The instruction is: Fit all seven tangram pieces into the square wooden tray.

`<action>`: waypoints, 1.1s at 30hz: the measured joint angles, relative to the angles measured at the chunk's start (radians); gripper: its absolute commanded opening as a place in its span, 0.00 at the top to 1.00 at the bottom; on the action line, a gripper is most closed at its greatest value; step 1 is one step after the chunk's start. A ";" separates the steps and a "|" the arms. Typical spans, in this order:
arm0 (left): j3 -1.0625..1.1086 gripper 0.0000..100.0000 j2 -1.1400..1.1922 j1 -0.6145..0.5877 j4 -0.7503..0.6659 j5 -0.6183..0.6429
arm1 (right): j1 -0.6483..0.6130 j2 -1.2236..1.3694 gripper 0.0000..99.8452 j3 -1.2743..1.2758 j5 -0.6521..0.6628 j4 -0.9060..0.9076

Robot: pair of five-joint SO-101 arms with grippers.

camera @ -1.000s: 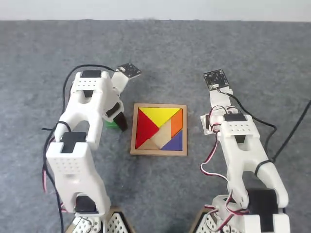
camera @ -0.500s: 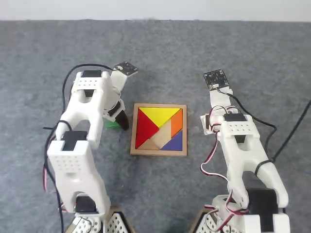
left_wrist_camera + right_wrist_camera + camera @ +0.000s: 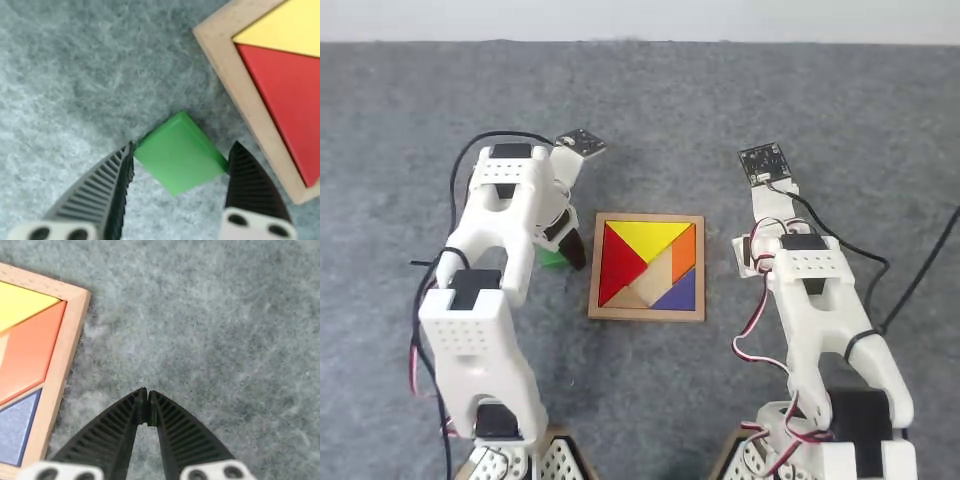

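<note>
We saw the green piece (image 3: 177,159) lying flat on the grey mat (image 3: 770,90), just beside the left rim of the square wooden tray (image 3: 646,316) and outside it. The left gripper (image 3: 181,152) stood over this piece with its jaws spread to either side of it, one fingertip (image 3: 127,155) at a corner of the piece and the other close by the opposite edge. In the tray we noted a yellow triangle (image 3: 645,238), a red triangle (image 3: 617,265), an orange piece (image 3: 685,252) and a blue piece (image 3: 680,290). The right gripper (image 3: 146,405) hung over the mat near the tray's right rim, its jaws pressed together on nothing.
</note>
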 measured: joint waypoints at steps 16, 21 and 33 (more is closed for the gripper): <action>0.003 0.75 -0.190 0.002 0.117 0.121 | 0.000 0.000 0.99 0.000 0.000 0.000; 0.003 0.75 -0.245 0.014 0.147 0.160 | 0.000 0.000 0.99 0.000 0.000 0.000; -0.098 0.71 0.087 -0.049 0.057 0.127 | 0.000 0.000 0.99 0.000 0.000 0.000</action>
